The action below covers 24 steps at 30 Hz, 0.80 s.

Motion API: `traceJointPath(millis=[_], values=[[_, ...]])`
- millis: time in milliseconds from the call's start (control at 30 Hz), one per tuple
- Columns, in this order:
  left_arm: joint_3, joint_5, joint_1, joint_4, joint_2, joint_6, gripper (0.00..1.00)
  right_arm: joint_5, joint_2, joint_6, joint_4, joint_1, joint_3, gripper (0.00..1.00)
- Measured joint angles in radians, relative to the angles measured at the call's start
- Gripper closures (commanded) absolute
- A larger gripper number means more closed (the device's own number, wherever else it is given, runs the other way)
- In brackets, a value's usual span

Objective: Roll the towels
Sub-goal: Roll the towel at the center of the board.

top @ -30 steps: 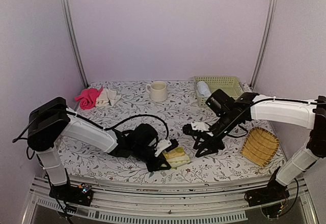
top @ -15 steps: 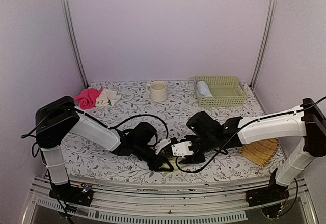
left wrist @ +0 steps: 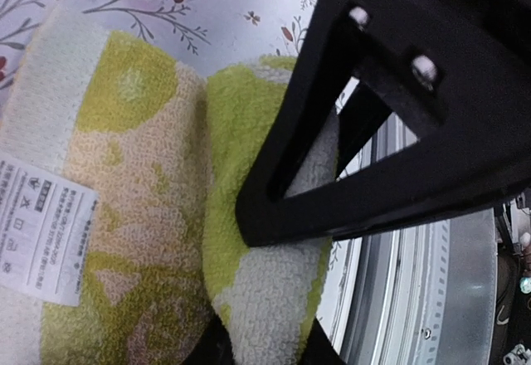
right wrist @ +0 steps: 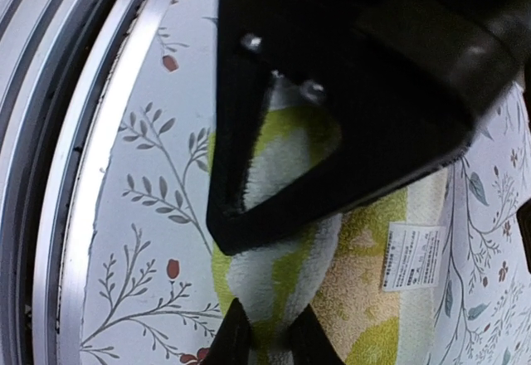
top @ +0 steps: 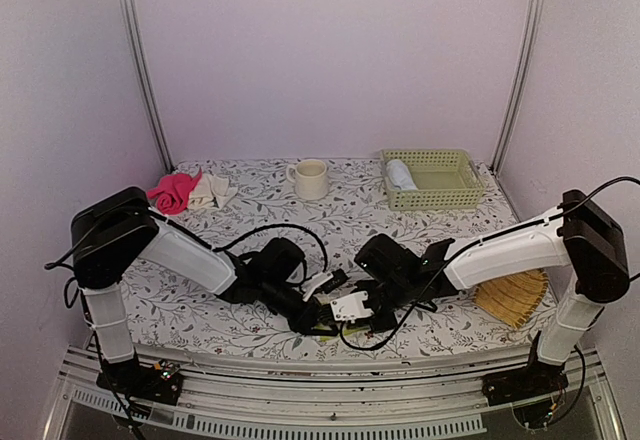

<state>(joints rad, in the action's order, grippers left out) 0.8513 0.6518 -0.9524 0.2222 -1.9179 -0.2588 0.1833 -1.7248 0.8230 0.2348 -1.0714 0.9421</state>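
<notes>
The yellow-green and cream patterned towel [left wrist: 133, 216] lies at the table's front edge. In the top view only a sliver of it [top: 337, 324] shows under the two grippers. My left gripper [left wrist: 265, 315] is shut on a raised fold of its near edge, and sits at its left in the top view [top: 312, 316]. My right gripper [right wrist: 265, 319] is shut on the same edge fold from the other side [top: 352, 308]. The towel's white label [right wrist: 411, 257] faces up. The pale blue towel [top: 400, 173] lies rolled in the green basket.
A green basket [top: 445, 178] stands at the back right and a cream mug [top: 311, 178] at the back middle. A pink cloth [top: 172, 192] and a cream cloth [top: 212, 190] lie at the back left. A yellow bamboo tray [top: 512, 295] lies at the right. The metal front rail [left wrist: 431, 299] is close.
My right arm has swung from mid-table down and left to the towel and closed on its edge. My left gripper has stayed on the towel, now covered from above.
</notes>
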Motion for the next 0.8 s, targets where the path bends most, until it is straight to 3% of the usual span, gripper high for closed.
traceJointPath(millis=[167,267,533,667,800], values=[[-0.043,-0.038,0.000,-0.006,0.057,0.000,0.57,0.065,-0.029,-0.008,0.067,0.004,0.053,0.95],[-0.131,-0.141,0.000,-0.031,0.194,-0.012,0.48,0.125,-0.054,-0.018,0.120,0.005,0.090,0.96],[-0.303,-0.453,-0.063,-0.028,0.600,-0.039,0.52,0.402,-0.207,-0.050,0.364,0.093,0.278,0.94],[-0.362,-0.695,-0.237,-0.045,0.697,-0.010,0.54,0.566,-0.358,-0.061,0.523,0.178,0.430,0.94],[-0.360,-0.892,-0.408,-0.068,0.670,0.051,0.51,0.684,-0.465,-0.054,0.650,0.214,0.527,0.94]])
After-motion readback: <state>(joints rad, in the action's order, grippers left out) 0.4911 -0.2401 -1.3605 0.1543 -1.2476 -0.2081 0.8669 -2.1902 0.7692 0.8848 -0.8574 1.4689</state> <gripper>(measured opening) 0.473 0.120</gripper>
